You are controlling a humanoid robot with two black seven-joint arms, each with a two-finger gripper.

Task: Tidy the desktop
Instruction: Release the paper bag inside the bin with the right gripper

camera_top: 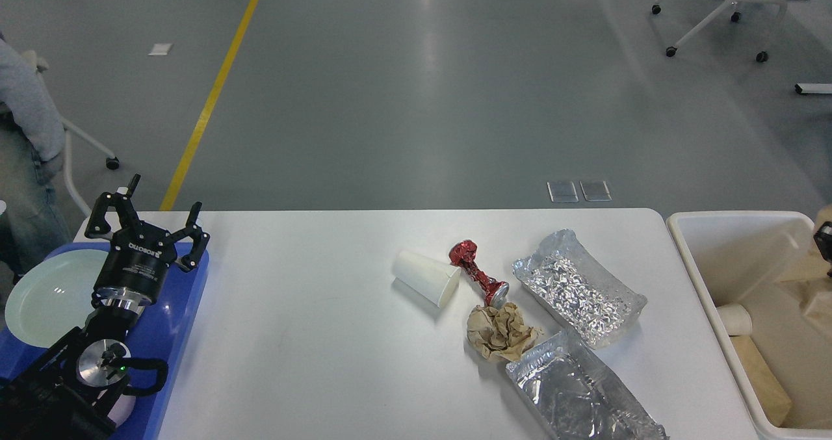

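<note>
The desktop (pixel 305 336) fills the lower middle of the head view, and every place below is given from the white paper cup (pixel 427 277) lying on its side near the table's middle. By my judgement the litter is all light and easily deformed: the cup is thin-walled and will crush if pinched hard, so its open rim or mid-body is the place to take it; just right of it, touching or nearly so, lies one crushed red can (pixel 479 273), stiff and narrow at its twisted waist, a fair place to grip. Below and right of the cup sits one crumpled brown paper ball (pixel 499 331), soft and springy, to be taken across its bulk. Further right lie two silver foil bags (pixel 580 288), the second (pixel 578 394) lower right, slippery and crinkly, best pinched at an edge fold. Far right of the cup stands one cream bin (pixel 689 258), holding another paper cup (pixel 735 320) and brown paper. Far left of the cup sits one blue tray (pixel 185 310) bearing one pale plate (pixel 39 297). The left gripper (pixel 148 225) hovers over that tray with its fingers spread and empty. Of the right gripper only a dark sliver shows at the frame's right edge above the bin, and I cannot tell its state.
</note>
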